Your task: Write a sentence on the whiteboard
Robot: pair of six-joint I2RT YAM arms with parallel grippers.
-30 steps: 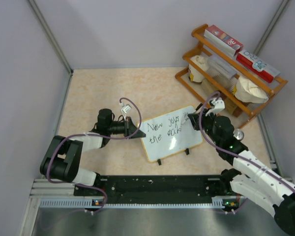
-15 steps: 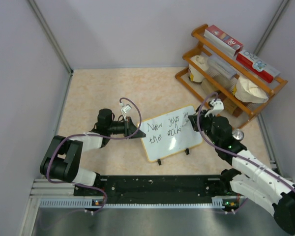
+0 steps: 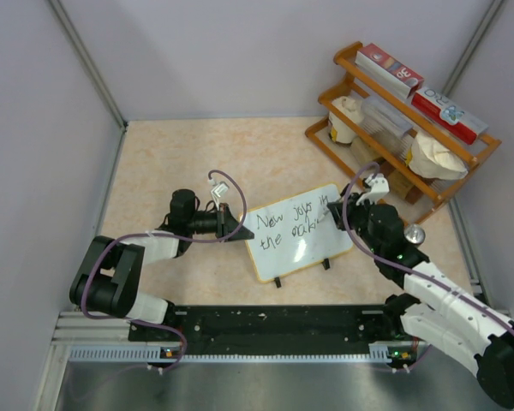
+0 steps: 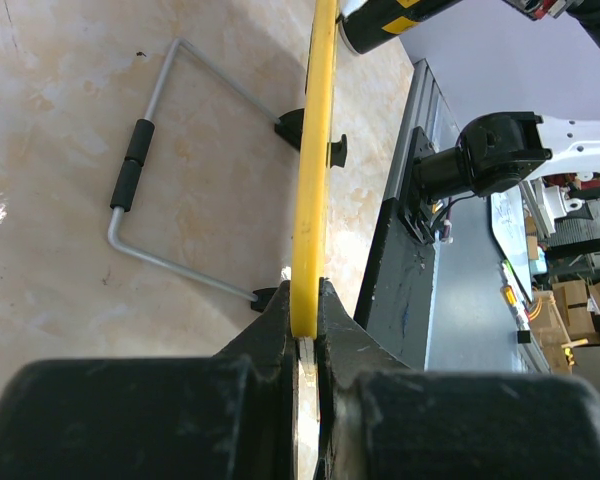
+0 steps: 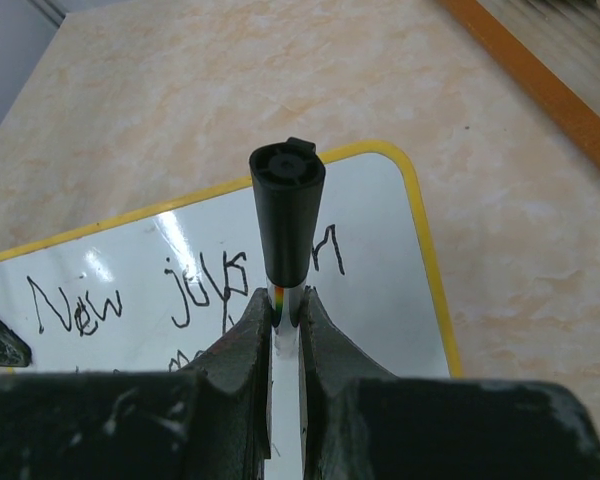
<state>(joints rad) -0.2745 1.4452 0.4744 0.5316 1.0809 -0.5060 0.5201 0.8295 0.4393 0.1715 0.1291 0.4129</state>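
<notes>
The table [image 3: 171, 163] carries the whiteboard [image 3: 284, 253] near its middle, propped on a wire stand. The left gripper [image 4: 302, 300] is clamped on the board's left frame edge, likely bracing it against pen pressure. The right gripper [image 5: 285, 305] pinches a black marker [image 5: 287, 205], poised beside the lower line's last word

Left arm low, elbow folded near base, forearm stretched rightward. Left gripper [image 4: 302, 300] pinched tight on whiteboard [image 3: 283, 257] edge. Right arm reaching forward-left, wrist angled down. Right gripper [image 5: 285, 305] clamped on marker [image 5: 288, 200], jaws nearly touching.
</notes>
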